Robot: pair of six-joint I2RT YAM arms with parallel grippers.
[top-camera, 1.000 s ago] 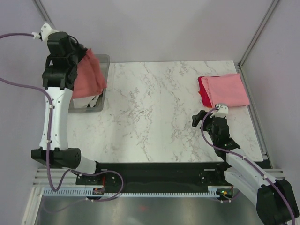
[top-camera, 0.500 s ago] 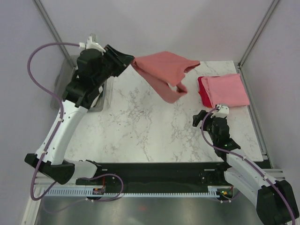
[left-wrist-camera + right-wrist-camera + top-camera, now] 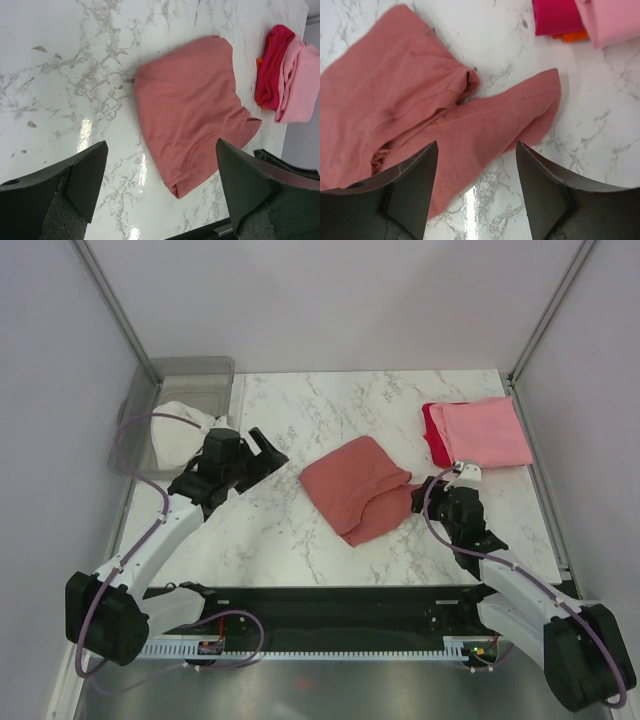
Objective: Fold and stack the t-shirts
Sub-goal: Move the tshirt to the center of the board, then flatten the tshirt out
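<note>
Salmon-red t-shirt (image 3: 355, 488) lies crumpled in the middle of the marble table (image 3: 300, 550), between the two arms. Its broad body is toward the left arm, and a narrower flap, a sleeve or a folded corner, reaches toward the right one. It looks light, limp cloth: it sags flat, doubles over itself, and shows a ridge where layers overlap. On so glossy a top I would expect it to slide rather than stay put when tugged.

The left gripper (image 3: 268, 445) hangs beside the shirt's left edge with its jaws spread wide and nothing in them. The right gripper (image 3: 476, 145) hovers right over the flap, jaws apart, the cloth beneath them but not pinched.

The light pink shirt (image 3: 492, 430) sits folded on the bright red shirt (image 3: 434, 435) at the far right corner, well apart from the loose one.

A pinch at an outer edge, the hem or a shoulder seam, seems best to me. A grab in the middle would only bunch it. Two corners taken at once, one by each arm, should let it hang out flat.
</note>
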